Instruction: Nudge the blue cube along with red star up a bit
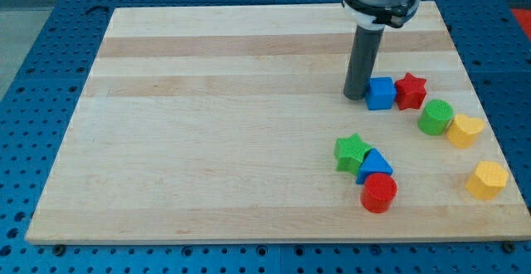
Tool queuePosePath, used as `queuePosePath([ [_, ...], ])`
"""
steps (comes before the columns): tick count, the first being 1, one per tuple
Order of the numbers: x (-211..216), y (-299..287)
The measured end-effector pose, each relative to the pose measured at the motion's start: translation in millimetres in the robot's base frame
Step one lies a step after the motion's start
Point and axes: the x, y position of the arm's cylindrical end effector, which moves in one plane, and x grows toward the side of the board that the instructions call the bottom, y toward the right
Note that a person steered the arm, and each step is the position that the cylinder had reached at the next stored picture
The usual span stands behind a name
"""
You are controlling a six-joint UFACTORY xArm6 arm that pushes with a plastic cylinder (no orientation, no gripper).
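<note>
The blue cube (381, 93) sits on the wooden board (216, 133) at the view's upper right. The red star (410, 90) touches its right side. My tip (356, 97) rests on the board just left of the blue cube, touching or nearly touching its left face. The dark rod rises from there to the arm's grey flange at the view's top.
A green cylinder (435, 117) and a yellow heart-like block (464, 130) lie below-right of the red star. A yellow hexagon (487, 179) is near the right edge. A green star (353, 152), blue triangle (375, 166) and red cylinder (379, 193) cluster lower down.
</note>
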Motion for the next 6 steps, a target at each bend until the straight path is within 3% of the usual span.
queuePosePath([
  [2,28,-16],
  [3,36,13],
  [4,35,39],
  [6,3,36],
])
